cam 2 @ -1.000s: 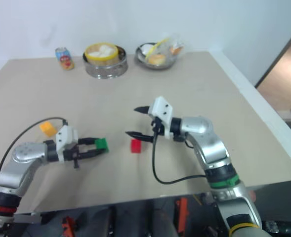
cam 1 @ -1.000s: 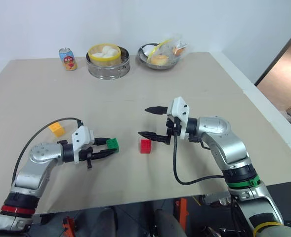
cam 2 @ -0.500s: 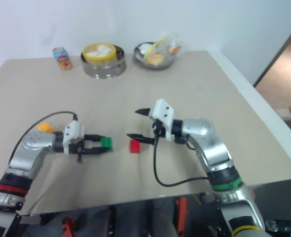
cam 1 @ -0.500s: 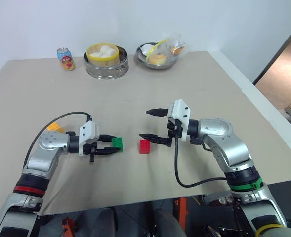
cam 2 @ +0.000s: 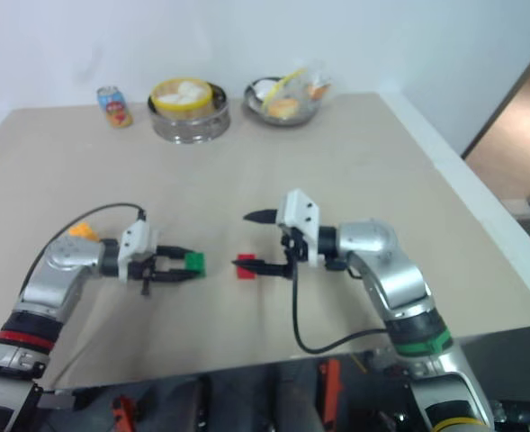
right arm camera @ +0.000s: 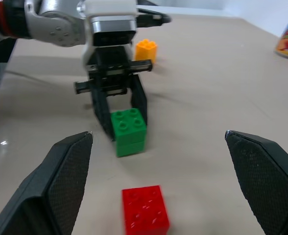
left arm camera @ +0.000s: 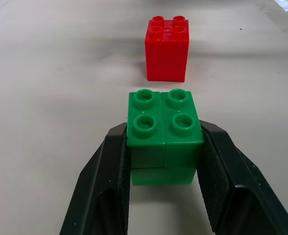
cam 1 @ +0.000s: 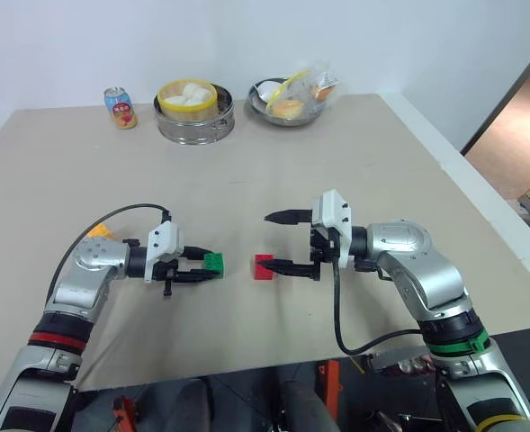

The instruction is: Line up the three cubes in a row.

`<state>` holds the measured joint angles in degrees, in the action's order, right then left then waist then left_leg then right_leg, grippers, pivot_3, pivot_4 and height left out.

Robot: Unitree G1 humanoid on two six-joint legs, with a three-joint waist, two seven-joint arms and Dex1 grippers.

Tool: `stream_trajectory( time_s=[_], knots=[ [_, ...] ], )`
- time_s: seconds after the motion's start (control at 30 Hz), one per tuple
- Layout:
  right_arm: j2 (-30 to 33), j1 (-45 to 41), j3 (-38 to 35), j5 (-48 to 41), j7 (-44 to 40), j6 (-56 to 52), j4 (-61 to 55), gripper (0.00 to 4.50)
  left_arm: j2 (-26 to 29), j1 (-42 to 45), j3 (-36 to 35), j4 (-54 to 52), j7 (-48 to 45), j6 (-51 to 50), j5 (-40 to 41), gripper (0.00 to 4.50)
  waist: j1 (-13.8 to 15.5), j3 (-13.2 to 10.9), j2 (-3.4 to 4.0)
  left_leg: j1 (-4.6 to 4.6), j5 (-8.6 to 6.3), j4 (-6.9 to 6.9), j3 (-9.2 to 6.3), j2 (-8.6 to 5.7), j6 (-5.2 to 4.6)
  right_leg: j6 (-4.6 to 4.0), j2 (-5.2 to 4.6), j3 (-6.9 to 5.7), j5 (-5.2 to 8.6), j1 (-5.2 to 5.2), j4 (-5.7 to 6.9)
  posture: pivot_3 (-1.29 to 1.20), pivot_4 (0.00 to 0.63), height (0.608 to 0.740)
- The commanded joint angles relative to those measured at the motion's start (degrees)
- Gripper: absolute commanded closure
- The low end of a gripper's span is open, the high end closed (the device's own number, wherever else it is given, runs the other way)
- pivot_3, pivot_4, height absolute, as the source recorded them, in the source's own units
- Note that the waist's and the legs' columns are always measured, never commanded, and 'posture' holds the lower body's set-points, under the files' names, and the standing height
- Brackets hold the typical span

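Left of centre in the head view: grips the green cube in the left hand, narrow, with one finger on each side face, low over the worktop. Has carried it rightward since a second ago, shrinking the gap to the red cube, yet leaves the two apart. Holds the right hand wide and empty, lower finger across the red cube, its tip near the cube's left edge, contact unclear. Has shifted that hand slightly toward the cube. Leaves the orange-yellow cube well apart at far left, behind the left arm. Probably means green goes down next to red to start the row, with orange-yellow left to fetch.
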<state>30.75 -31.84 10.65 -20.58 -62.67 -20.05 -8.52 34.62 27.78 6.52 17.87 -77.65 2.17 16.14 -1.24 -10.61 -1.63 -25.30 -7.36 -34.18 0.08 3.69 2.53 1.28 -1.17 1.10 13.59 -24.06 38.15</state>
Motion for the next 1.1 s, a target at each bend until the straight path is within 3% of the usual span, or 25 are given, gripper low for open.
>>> stream_trajectory(
  time_s=[0.03, 0.13, 0.17, 0.37, 0.57, 0.73, 0.9, 1.0, 1.1],
  knots=[
    [0.4, -0.2, -0.6, -1.0, -1.3, 1.2, -2.4, 0.0, 0.9, 1.4, -0.7, 0.3, -0.6, 1.0, -0.4, 3.19, 0.0, 0.0, 0.0, 0.0, 0.0, 0.0, 0.0, 0.0, 0.0, -0.01, 0.0, 0.0, 0.0, 0.0, 0.0, 0.0, 0.15, 0.74],
    [0.4, -0.3, -0.1, 0.1, -1.7, 2.6, -1.5, 0.0, 0.9, 1.3, -0.9, 0.1, 0.1, -0.1, -0.5, 3.19, 0.0, 0.0, 0.0, 0.0, 0.0, -0.01, 0.0, 0.0, 0.0, 0.0, 0.0, 0.0, 0.0, 0.0, 0.0, 0.0, 0.15, 0.74],
    [0.4, -0.3, -0.1, 0.2, -1.8, 2.8, -1.3, 0.0, 1.0, 1.2, -0.9, 0.0, 0.3, -0.6, -0.6, 2.17, 0.0, 0.0, 0.0, 0.0, 0.0, -0.01, 0.0, 0.0, 0.0, 0.0, -0.01, 0.0, 0.0, 0.01, 0.0, 0.0, 0.15, 0.74],
    [0.1, -0.6, 0.0, 0.2, -1.7, 3.3, -0.8, 0.0, 1.7, 0.2, -1.5, -2.5, 0.7, -1.4, -0.1, 0.12, 0.0, 0.0, 0.0, 0.0, 0.0, -0.01, 0.0, 0.0, 0.0, 0.01, 0.0, 0.0, -0.01, 0.0, 0.0, 0.0, 0.15, 0.74],
    [-0.1, -1.0, -0.1, 0.5, -1.4, 3.7, -0.5, 0.0, 6.3, -3.1, -7.3, -12.7, 3.4, -10.0, 5.6, 0.04, -0.1, 0.0, 0.0, 0.0, 0.0, 0.0, 0.0, 0.03, 0.0, 0.01, 0.01, 0.01, -0.01, -0.02, 0.01, 0.0, 0.15, 0.74],
    [0.0, -0.9, -0.6, 0.3, -1.1, 3.7, -0.7, 0.0, 8.3, -9.1, -20.2, -22.9, 16.4, -25.2, 13.9, 0.04, -0.2, 0.0, 0.0, 0.01, -0.01, 0.02, 0.0, 0.11, 0.01, 0.01, 0.05, -0.01, -0.01, -0.03, 0.02, 0.0, 0.15, 0.74],
    [-0.6, -1.3, -0.3, 0.6, -0.8, 4.4, 0.1, 0.0, -0.5, -12.8, -30.5, -29.3, 41.4, -25.9, 10.1, 0.04, 0.0, 0.0, -0.01, 0.06, 0.0, -0.06, 0.0, 0.1, 0.01, 0.0, 0.0, -0.01, 0.0, 0.09, 0.01, 0.0, 0.15, 0.74],
    [-0.6, -1.7, -0.1, 0.8, -1.7, 5.3, 1.2, 0.0, -9.5, -13.4, -32.6, -35.3, 59.9, -23.4, 2.6, 0.04, 0.1, 0.0, -0.1, 0.09, 0.0, -0.2, 0.01, 0.07, 0.01, 0.06, -0.05, -0.01, -0.04, 0.2, 0.0, 0.0, 0.15, 0.74],
    [-0.4, -2.4, 0.3, 1.3, -3.0, 6.2, 2.7, 0.0, -16.7, -14.2, -31.4, -40.0, 72.4, -24.2, -4.0, 0.04, 0.1, 0.0, -0.31, 0.09, 0.0, -0.32, 0.01, -0.01, 0.01, 0.17, -0.11, 0.02, -0.12, 0.29, -0.02, 0.0, 0.15, 0.74]
  ],
)
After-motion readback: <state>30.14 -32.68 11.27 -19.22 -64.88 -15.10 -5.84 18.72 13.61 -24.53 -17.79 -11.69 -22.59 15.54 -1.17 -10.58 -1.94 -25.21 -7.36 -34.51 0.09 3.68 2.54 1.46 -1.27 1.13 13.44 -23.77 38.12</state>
